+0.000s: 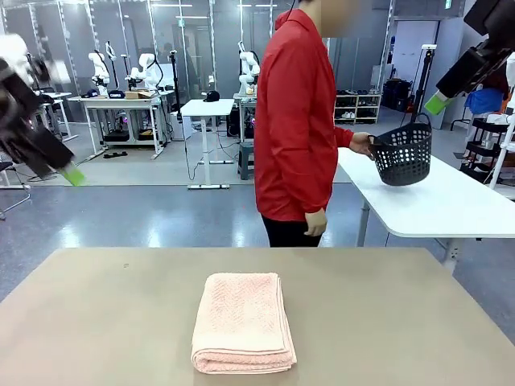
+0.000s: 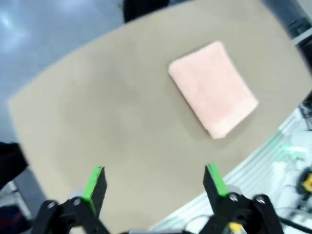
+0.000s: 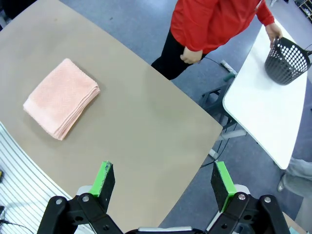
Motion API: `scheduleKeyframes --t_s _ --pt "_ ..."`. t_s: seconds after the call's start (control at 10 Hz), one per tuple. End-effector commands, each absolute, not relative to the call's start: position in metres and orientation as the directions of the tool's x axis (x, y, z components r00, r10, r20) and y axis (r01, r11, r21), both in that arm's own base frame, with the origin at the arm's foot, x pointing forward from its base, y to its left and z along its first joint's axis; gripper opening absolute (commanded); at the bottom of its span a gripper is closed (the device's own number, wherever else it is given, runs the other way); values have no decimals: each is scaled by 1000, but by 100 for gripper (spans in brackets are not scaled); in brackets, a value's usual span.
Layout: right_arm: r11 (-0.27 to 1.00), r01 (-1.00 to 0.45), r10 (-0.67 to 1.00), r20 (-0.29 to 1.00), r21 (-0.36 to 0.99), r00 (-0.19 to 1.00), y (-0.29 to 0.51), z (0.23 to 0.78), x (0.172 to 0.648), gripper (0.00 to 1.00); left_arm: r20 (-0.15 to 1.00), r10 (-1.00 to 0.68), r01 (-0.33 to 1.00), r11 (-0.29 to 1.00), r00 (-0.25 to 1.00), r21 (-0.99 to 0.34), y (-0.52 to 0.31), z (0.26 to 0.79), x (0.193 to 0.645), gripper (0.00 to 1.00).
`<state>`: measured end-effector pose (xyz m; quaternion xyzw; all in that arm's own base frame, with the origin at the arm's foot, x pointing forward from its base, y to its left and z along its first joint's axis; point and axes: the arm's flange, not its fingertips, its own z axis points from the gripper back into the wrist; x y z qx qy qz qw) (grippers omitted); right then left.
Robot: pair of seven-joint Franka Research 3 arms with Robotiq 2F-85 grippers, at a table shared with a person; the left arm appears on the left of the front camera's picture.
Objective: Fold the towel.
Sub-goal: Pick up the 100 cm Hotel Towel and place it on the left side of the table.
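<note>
A pink towel [image 1: 243,323] lies folded in a neat stack near the front middle of the tan table [image 1: 96,322] — the folding looks finished. Both grippers — left [image 2: 153,183] and right [image 3: 163,183] — hang high above, open and empty.

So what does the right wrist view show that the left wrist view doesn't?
Right wrist view: the person in a red top, one hand on a black basket on a white table, plus the open right gripper.
Left wrist view: the open left gripper, somewhat blurred.
Both: the folded pink towel lying on the tan table, neither gripper touching it.
</note>
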<state>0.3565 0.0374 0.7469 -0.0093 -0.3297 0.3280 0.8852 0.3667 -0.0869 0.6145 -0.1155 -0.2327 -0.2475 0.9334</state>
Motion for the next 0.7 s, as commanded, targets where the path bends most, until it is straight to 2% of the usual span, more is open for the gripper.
scheduleKeyframes --t_s 0.0,0.2,0.3,0.6 --pt "779 -579 594 575 -240 562 36 747 357 100 526 -276 461 848 805 -260 -106 556 375 100" --pt "779 -579 594 575 -240 562 36 747 357 100 478 -182 403 817 859 -413 -127 473 388 100" --pt "779 -579 594 575 -240 562 36 747 357 100 483 -130 377 805 866 -458 -137 442 396 100" --pt "779 -579 594 575 -240 562 36 747 357 100 394 -16 292 700 919 -652 -173 364 417 100"
